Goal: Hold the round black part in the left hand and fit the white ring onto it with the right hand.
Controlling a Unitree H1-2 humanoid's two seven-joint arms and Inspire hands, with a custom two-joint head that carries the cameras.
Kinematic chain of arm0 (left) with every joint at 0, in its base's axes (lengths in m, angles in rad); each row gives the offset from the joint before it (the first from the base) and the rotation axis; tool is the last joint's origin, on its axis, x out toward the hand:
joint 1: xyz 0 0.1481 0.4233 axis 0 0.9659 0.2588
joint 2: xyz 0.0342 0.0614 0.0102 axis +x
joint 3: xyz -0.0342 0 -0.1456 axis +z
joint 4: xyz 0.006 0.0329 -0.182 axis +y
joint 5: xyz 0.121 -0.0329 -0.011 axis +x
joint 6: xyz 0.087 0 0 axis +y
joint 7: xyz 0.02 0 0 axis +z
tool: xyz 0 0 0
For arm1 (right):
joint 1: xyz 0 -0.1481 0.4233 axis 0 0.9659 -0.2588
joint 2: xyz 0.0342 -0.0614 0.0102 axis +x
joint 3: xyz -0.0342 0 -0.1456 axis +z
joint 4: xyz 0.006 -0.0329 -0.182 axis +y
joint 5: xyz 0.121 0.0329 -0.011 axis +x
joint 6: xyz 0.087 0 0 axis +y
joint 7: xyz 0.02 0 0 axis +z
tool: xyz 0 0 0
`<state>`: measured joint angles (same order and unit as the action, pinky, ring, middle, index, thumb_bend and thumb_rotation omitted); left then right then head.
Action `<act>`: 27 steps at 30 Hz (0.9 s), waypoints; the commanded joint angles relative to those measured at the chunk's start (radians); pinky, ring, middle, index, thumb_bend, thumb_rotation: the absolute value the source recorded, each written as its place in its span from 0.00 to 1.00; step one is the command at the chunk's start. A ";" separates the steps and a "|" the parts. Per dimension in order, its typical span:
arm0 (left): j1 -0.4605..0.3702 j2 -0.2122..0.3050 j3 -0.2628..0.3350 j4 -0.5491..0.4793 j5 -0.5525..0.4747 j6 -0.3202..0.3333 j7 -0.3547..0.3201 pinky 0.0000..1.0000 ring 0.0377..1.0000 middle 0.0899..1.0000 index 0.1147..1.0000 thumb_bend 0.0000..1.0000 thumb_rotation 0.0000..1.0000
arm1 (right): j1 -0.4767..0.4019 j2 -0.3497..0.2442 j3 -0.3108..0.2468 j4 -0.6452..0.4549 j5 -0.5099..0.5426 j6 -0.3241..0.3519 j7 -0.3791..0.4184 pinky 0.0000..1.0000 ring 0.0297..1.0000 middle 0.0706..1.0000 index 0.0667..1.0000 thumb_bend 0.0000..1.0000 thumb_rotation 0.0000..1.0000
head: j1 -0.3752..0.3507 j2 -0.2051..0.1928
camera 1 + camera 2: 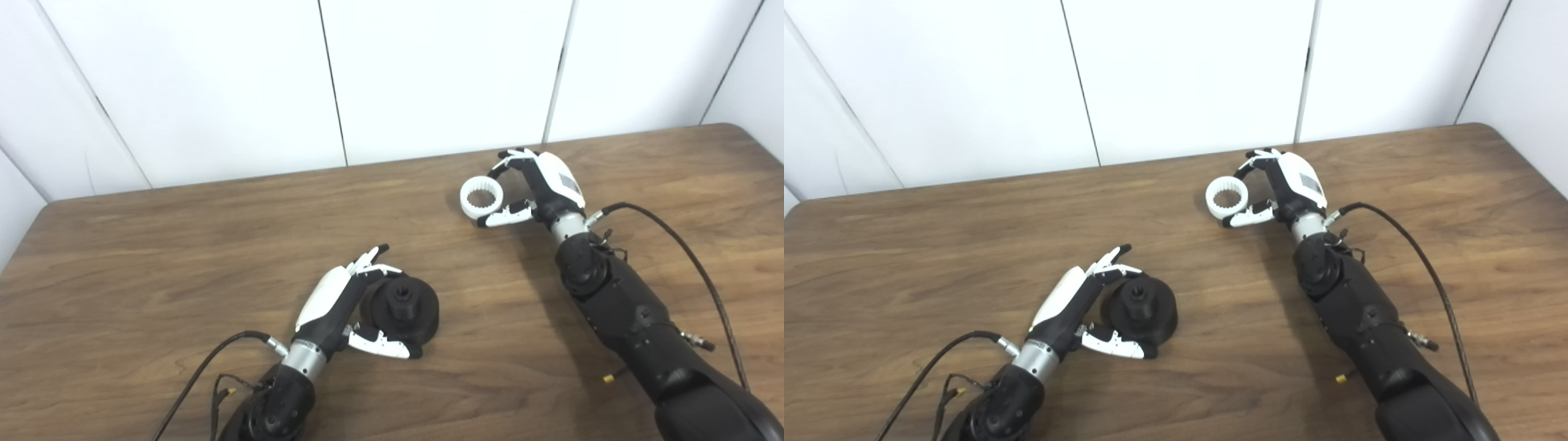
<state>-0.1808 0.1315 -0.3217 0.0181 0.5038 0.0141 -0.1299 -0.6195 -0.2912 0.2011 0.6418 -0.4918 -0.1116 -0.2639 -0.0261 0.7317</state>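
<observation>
Wood table [184, 245]: left hand [343, 300] cups the black part [401, 309], not lifted; right hand [539, 184], at two o'clock, pinches the ring [481, 197]. Fitting remains.

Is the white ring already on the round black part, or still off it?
Off. The white ring is in the right hand, far from the round black part, which lies on the table by the left hand.

The robot's left hand [343, 306] covers the near-left rim of the round black plastic part [401, 306], so contact there cannot be judged. Whether the toothed white plastic ring [482, 197] touches the brown wooden table [184, 257] is unclear. Both forearms run off the bottom edge.
</observation>
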 commanded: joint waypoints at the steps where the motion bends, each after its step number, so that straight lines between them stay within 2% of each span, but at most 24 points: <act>1: -0.029 0.008 0.010 -0.013 0.002 -0.011 0.008 1.00 1.00 1.00 0.59 0.97 0.23 | -0.035 -0.003 -0.021 -0.056 0.012 0.002 -0.002 1.00 0.95 0.84 0.45 0.52 0.14 | -0.001 0.001; 8: -0.029 0.009 0.012 -0.015 0.002 -0.008 0.008 1.00 1.00 1.00 0.59 0.96 0.23 | -0.011 -0.005 -0.045 -0.125 0.030 0.021 0.027 1.00 0.96 0.84 0.45 0.52 0.14 | 0.001 0.004; 17: -0.032 0.012 0.013 -0.011 0.001 -0.008 0.006 1.00 1.00 1.00 0.59 0.96 0.23 | 0.049 -0.014 -0.068 -0.301 0.051 0.074 0.107 0.93 0.96 0.85 0.45 0.52 0.14 | -0.001 0.005; 27: -0.036 0.015 0.015 -0.017 0.004 0.005 -0.001 1.00 1.00 1.00 0.60 0.95 0.24 | 0.118 -0.011 -0.080 -0.498 0.062 0.102 0.184 0.89 0.94 0.85 0.45 0.52 0.14 | 0.007 0.008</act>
<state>-0.1856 0.1371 -0.3166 0.0189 0.5043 0.0205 -0.1332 -0.4737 -0.2946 0.1329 0.1928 -0.4354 -0.0077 -0.0847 -0.0184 0.7394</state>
